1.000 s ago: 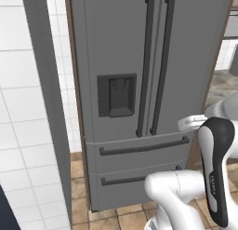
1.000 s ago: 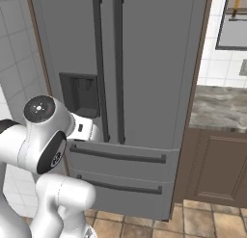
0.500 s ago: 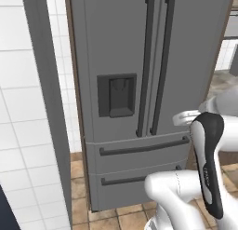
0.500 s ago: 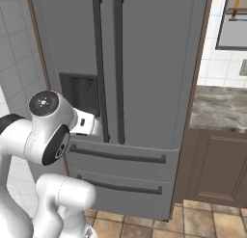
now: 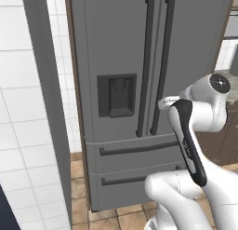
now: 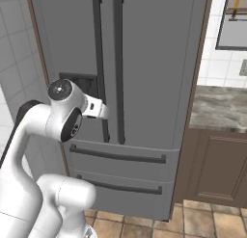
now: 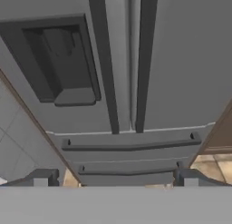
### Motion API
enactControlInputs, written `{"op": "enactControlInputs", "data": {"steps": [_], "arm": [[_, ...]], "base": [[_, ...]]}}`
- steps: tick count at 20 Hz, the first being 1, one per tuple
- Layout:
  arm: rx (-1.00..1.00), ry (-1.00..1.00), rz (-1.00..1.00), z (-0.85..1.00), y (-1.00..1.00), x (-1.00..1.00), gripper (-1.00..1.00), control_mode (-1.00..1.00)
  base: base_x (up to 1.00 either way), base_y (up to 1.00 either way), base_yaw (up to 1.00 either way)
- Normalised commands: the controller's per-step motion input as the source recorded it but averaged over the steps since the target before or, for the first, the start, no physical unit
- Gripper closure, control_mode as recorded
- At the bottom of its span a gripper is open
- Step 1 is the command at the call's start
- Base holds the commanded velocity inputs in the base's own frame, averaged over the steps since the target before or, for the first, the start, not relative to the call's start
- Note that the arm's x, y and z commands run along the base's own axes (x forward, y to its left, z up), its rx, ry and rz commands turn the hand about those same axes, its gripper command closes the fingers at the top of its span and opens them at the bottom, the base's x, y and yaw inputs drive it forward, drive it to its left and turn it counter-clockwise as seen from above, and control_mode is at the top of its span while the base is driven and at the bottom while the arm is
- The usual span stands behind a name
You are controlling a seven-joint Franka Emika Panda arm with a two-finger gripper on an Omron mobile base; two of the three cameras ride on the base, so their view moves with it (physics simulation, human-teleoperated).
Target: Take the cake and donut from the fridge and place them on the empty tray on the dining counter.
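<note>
The fridge (image 5: 121, 47) stands shut, both dark vertical handles (image 5: 145, 66) meeting at the middle seam. It also faces me in the right base view (image 6: 154, 63) and the hand view (image 7: 181, 60). The cake and donut are hidden behind its doors. The tray and the dining counter are out of view. My gripper (image 7: 115, 181) is open, with fingertips (image 7: 41, 180) far apart and nothing between them. It points at the lower ends of the handles (image 7: 106, 60) and the drawer pulls below. My white hand (image 6: 96, 108) hovers just in front of the left door's handle (image 6: 99, 63).
A dark dispenser recess (image 5: 117, 95) sits in the left door. Two drawers with horizontal pulls (image 5: 135, 149) lie below the doors. A grey panel (image 5: 46, 84) and white tiled wall flank the fridge's left. A stone-topped brown cabinet (image 6: 217, 136) stands on its right.
The arm has swung up and forward, bringing the hand closer to the fridge's handles. The fridge stays shut and the gripper stays open.
</note>
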Motion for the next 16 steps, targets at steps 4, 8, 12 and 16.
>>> {"op": "enactControlInputs", "data": {"steps": [4,8,12,16], "arm": [[0.00,-0.19,0.00,0.36,0.06,0.38,-1.00,-1.00],[0.00,-0.38,0.01,0.35,0.18,0.06,-1.00,-1.00],[0.00,-0.26,0.00,0.32,0.24,0.03,-1.00,-1.00],[0.00,-0.10,0.00,0.14,0.08,0.13,-1.00,-1.00]], "base": [[0.00,0.00,0.00],[0.00,0.00,0.00],[0.00,0.00,0.00],[0.00,0.00,0.00]]}}
